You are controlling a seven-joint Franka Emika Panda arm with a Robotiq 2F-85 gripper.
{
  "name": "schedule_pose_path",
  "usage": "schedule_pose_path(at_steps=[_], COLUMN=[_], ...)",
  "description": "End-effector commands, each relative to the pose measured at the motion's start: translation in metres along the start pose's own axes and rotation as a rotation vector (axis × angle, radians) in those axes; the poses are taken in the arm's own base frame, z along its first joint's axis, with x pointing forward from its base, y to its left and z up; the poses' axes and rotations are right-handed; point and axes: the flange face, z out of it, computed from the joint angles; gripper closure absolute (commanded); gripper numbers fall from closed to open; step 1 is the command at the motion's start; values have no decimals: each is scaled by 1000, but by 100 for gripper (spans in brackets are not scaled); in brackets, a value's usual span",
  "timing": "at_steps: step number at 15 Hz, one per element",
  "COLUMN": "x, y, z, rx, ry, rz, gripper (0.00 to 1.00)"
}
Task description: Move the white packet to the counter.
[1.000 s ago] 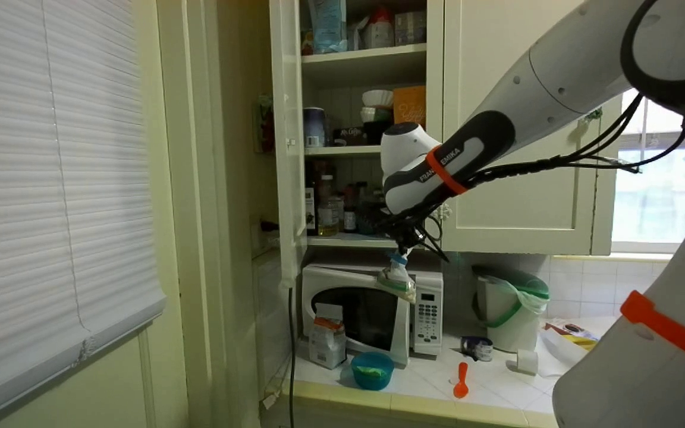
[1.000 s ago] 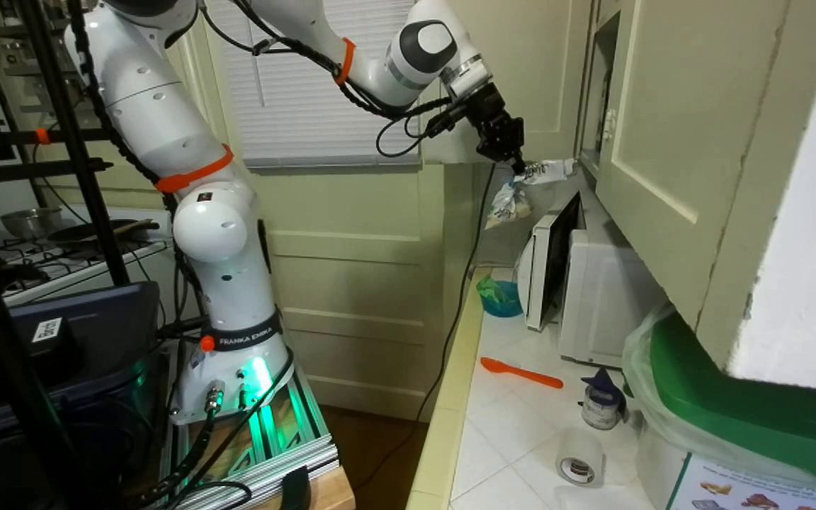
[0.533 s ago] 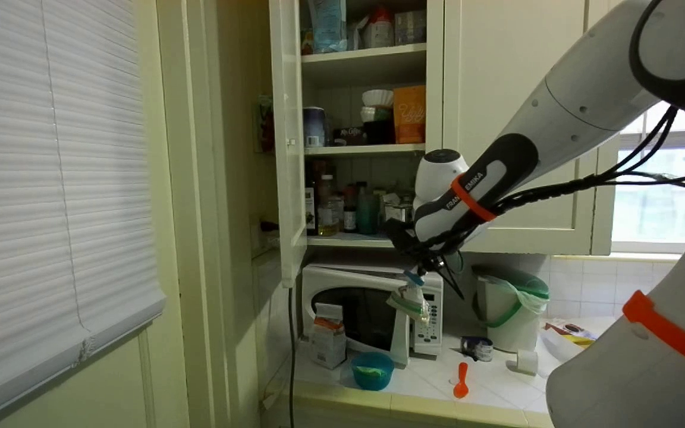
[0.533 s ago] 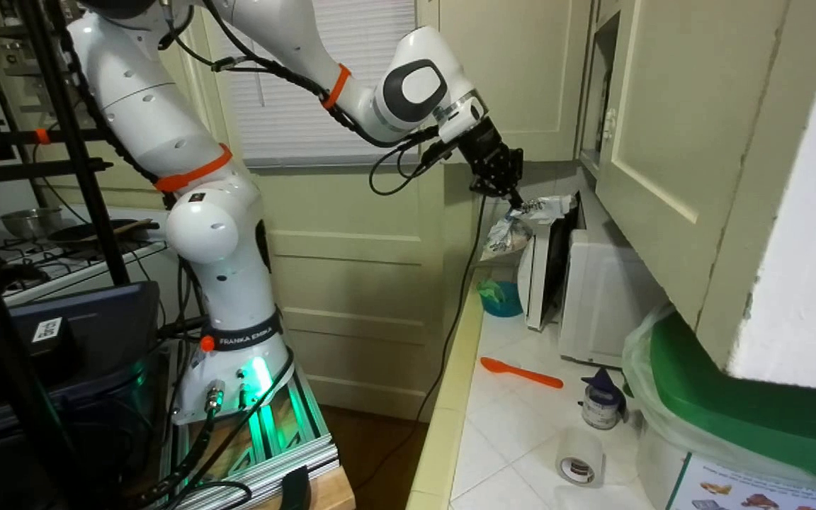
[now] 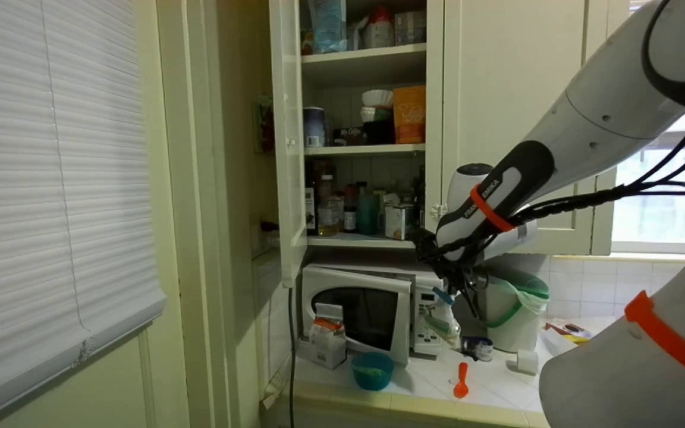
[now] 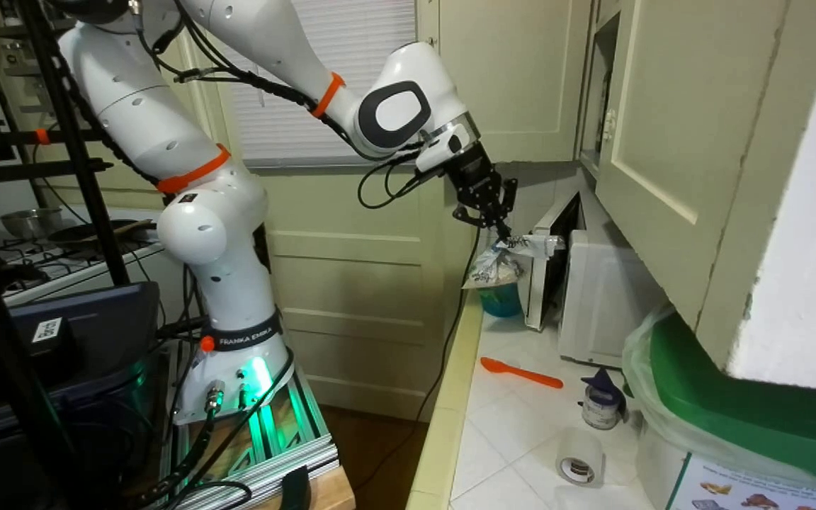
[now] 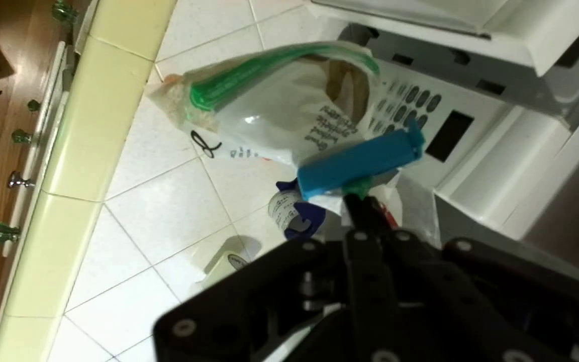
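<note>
My gripper (image 7: 362,201) is shut on the white packet (image 7: 289,105), a crumpled whitish bag with green stripes and dark print. A blue clip (image 7: 360,161) sits across its neck just ahead of the fingertips. The packet hangs below the gripper in both exterior views (image 5: 442,326) (image 6: 494,269). It is in the air above the light tiled counter (image 6: 503,425), in front of the microwave. In an exterior view the gripper (image 6: 503,234) points down, and the packet's loose top end sticks out toward the microwave door.
The microwave (image 5: 429,315) has its door ajar. A teal bowl (image 5: 372,371), a carton (image 5: 327,342), an orange spoon (image 6: 521,373), a jar with purple parts (image 6: 601,409), a tape roll (image 6: 580,459) and a green-lidded bin (image 5: 503,315) stand around. The cupboard door (image 5: 289,148) is open above.
My gripper has come down with the packet in it, from above the microwave to in front of it. It has shifted toward the bin side. The packet stays held.
</note>
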Motion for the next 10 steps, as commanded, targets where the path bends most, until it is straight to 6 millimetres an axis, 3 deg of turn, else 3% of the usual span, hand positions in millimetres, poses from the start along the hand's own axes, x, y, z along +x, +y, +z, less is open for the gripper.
schedule_pose_path(at_steps=[1, 5, 10], x=[30, 50, 60], y=[5, -10, 10], z=[2, 8, 29], rx=[70, 123, 102], ry=[37, 58, 28], rz=[23, -47, 34], gripper=[100, 100, 100])
